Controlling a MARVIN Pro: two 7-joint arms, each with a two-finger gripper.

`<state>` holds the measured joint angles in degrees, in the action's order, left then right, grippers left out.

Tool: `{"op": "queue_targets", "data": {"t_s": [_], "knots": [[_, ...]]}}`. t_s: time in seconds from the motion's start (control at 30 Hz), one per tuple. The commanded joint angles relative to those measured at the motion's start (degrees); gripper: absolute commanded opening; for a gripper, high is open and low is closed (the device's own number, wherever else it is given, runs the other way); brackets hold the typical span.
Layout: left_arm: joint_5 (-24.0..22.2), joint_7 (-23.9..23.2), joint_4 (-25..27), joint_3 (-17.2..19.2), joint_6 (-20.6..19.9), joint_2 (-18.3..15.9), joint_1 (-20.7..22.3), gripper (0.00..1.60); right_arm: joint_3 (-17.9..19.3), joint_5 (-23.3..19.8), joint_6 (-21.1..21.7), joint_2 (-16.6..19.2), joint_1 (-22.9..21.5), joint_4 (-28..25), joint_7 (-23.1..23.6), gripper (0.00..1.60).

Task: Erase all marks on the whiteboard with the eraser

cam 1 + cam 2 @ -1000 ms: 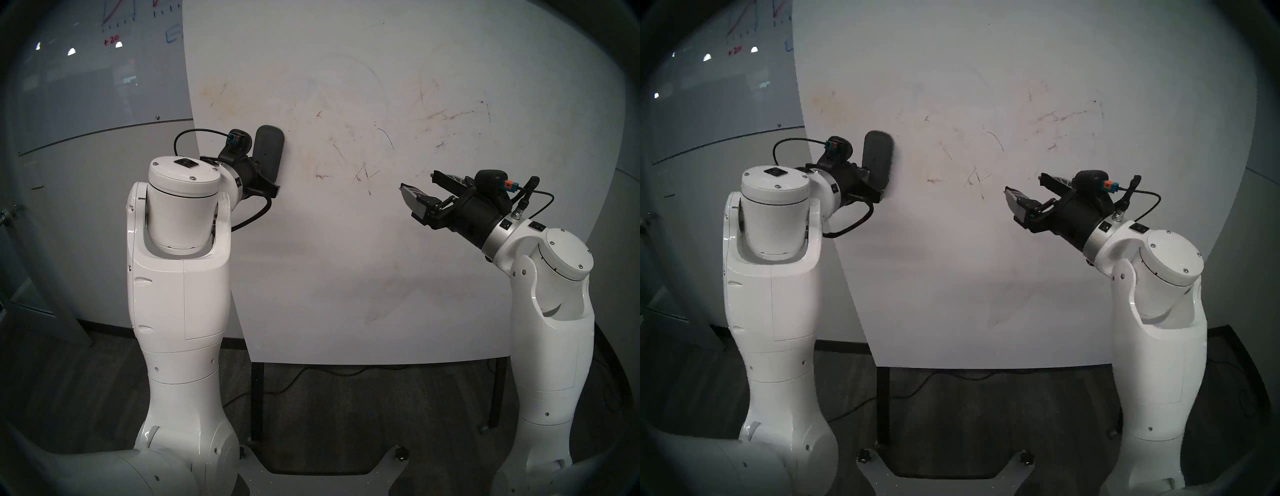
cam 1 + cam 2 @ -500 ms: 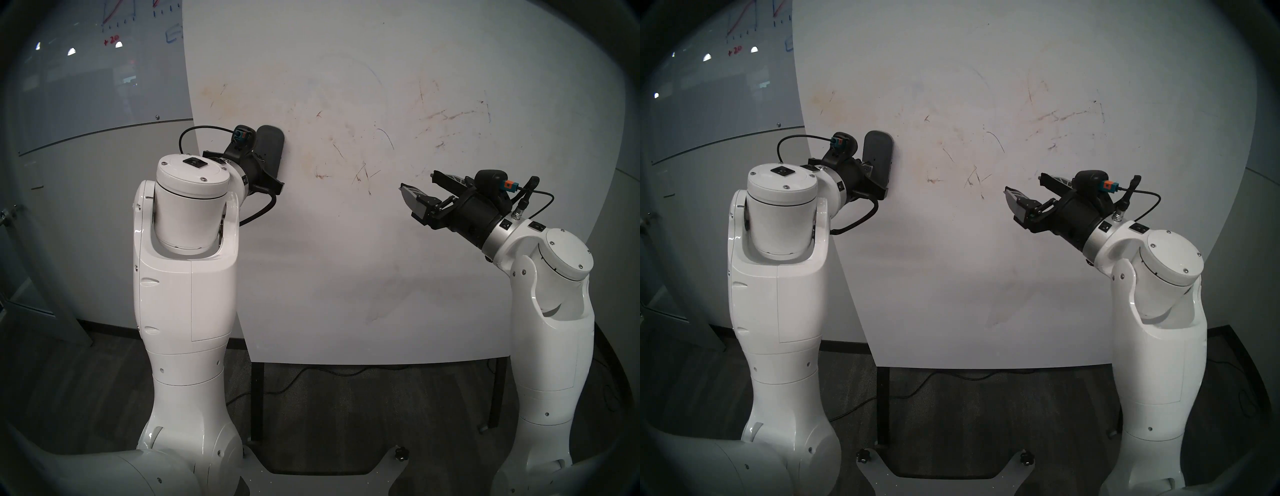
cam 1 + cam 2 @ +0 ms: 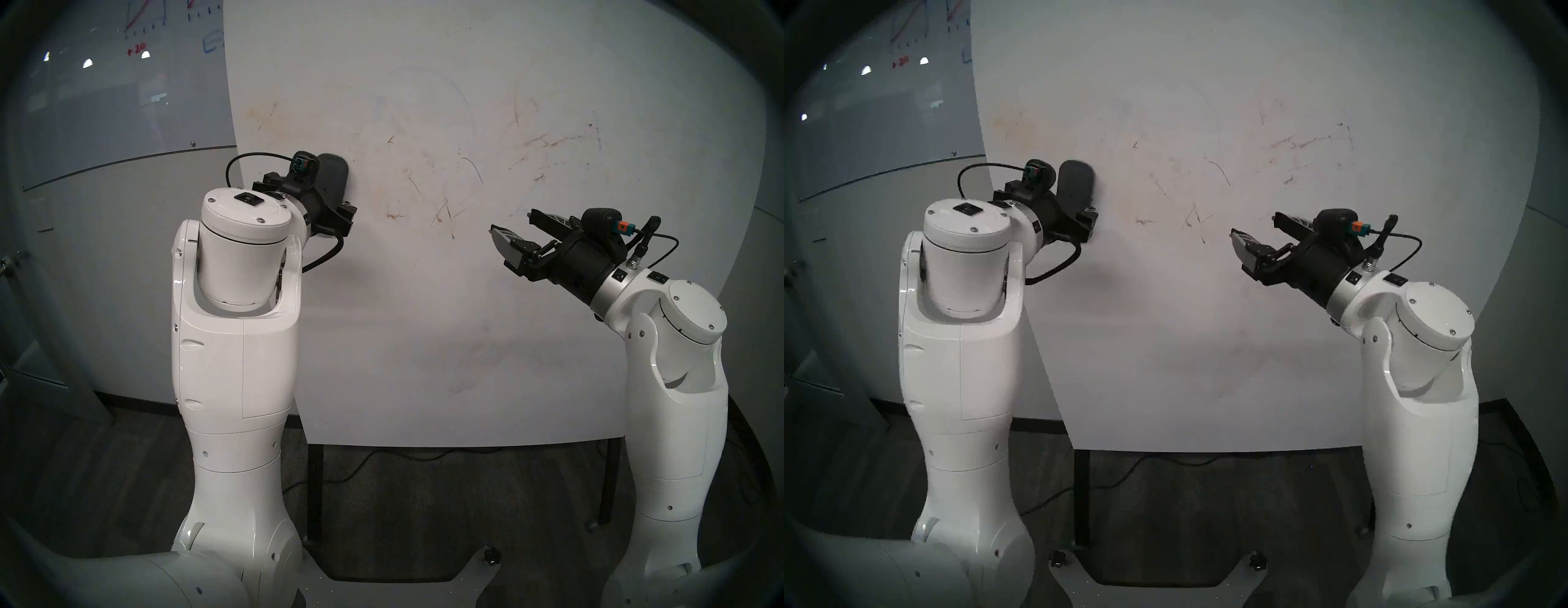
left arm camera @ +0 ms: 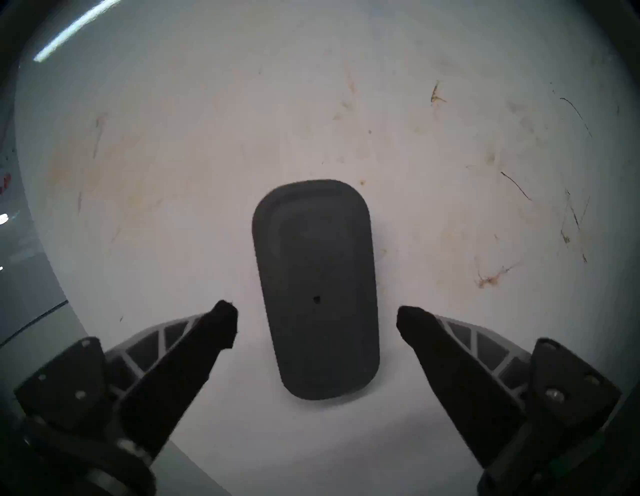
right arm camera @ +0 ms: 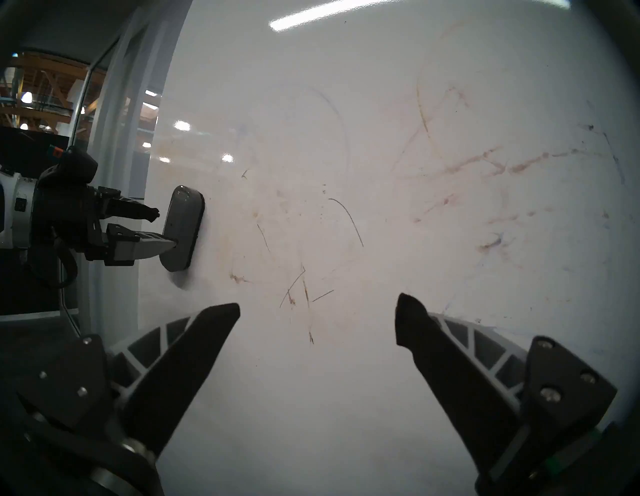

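Observation:
The dark grey eraser (image 4: 315, 287) sits flat against the whiteboard (image 3: 424, 318) near its left edge, standing upright with nothing holding it. My left gripper (image 4: 317, 322) is open around the eraser (image 3: 333, 178), with a gap between each fingertip and the eraser's sides. Thin dark scratchy marks (image 3: 443, 214) and brownish smudges (image 3: 551, 142) lie to the eraser's right. My right gripper (image 3: 511, 223) hovers open and empty in front of the board's right half, facing the marks (image 5: 301, 287). The right wrist view shows the eraser (image 5: 183, 228) with the left fingers at it.
A glossy grey glass board (image 3: 127, 85) with red and blue drawings hangs behind on the left. Black legs (image 3: 315, 492) carry the whiteboard, and a cable (image 3: 382, 460) runs over the dark floor beneath it.
My left gripper has opened around the eraser, which stays on the board. The left arm has shifted slightly right. The right arm has not moved.

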<state>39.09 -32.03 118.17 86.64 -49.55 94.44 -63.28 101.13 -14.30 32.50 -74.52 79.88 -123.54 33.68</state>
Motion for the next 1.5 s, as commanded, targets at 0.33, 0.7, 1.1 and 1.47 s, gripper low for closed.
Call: {"op": "queue_targets", "data": {"t_s": [0.33, 0.7, 1.1, 1.47], "knots": [[-1.4, 2.6, -3.9, 1.9, 2.3, 1.6, 2.9, 1.6, -0.1, 0.1, -0.4, 0.1, -0.5, -0.8, 0.1, 1.6], [-2.1, 3.2, -4.7, 2.4, 3.1, 1.7, 3.5, 0.61, -0.1, 0.1, -0.4, 0.1, -0.5, -0.8, 0.1, 1.6], [-2.7, 3.2, -2.7, 2.3, 2.8, 2.1, 2.4, 0.0, -0.1, 0.1, -0.3, 0.1, -0.5, -0.8, 0.1, 1.6], [-4.3, 3.2, 0.5, 4.4, 1.1, 3.3, 0.6, 0.0, -0.1, 0.1, -0.3, 0.1, -0.5, -0.8, 0.2, 1.6]]}}
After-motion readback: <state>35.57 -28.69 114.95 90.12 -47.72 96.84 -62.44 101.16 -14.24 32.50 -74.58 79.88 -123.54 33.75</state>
